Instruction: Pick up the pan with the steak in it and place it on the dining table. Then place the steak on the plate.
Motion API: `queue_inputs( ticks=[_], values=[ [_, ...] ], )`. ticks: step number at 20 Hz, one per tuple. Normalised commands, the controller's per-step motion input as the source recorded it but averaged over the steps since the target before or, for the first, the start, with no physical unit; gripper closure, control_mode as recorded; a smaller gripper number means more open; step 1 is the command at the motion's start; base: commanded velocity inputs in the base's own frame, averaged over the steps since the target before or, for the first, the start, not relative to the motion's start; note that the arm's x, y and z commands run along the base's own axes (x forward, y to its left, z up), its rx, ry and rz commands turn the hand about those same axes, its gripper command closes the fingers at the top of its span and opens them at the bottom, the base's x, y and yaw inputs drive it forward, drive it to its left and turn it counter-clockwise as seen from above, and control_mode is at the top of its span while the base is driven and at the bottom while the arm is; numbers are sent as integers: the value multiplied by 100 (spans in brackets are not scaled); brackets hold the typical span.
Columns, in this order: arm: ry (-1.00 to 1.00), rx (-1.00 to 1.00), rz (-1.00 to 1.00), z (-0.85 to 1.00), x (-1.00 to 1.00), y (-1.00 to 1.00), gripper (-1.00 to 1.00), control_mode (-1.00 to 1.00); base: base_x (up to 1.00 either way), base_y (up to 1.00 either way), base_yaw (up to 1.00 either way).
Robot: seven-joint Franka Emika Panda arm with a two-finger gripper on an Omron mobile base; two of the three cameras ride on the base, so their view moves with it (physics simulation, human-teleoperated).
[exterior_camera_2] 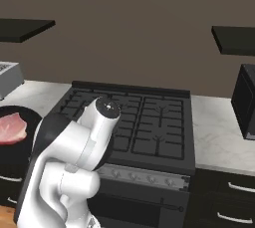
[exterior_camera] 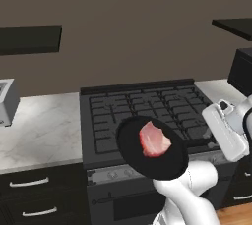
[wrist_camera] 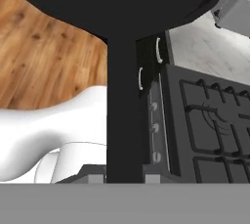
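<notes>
One pan in the air, carried clear of the black gas stove and out past its front edge, over the wood floor; one steak lying loose near the pan's middle; gripper clamped tight on the pan's thin straight handle, fingers closed down to its width, seen from the hand camera.

Risks, as I judge them: grip sits far out on a long handle, so the pan's weight could twist it in the fingers; any tilt and the steak slides to the rim or off onto the floor; a fast swing of the arm would do the same; pan edge could clip the stove front on a low turn.

Count: one pan; one steak; one stove; one grey appliance on the marbled counter left of the stove; one gripper.
</notes>
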Motion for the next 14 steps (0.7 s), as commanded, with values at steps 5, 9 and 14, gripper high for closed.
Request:
queue_inputs(
  ticks=[5,9,14],
  values=[
    [0,0,0,0,0,0,100,100,-15,0,3],
    [0,0,0,0,0,0,100,100,-42,-3,21],
    [0,0,0,0,0,0,100,100,-38,-2,29]
  ],
)
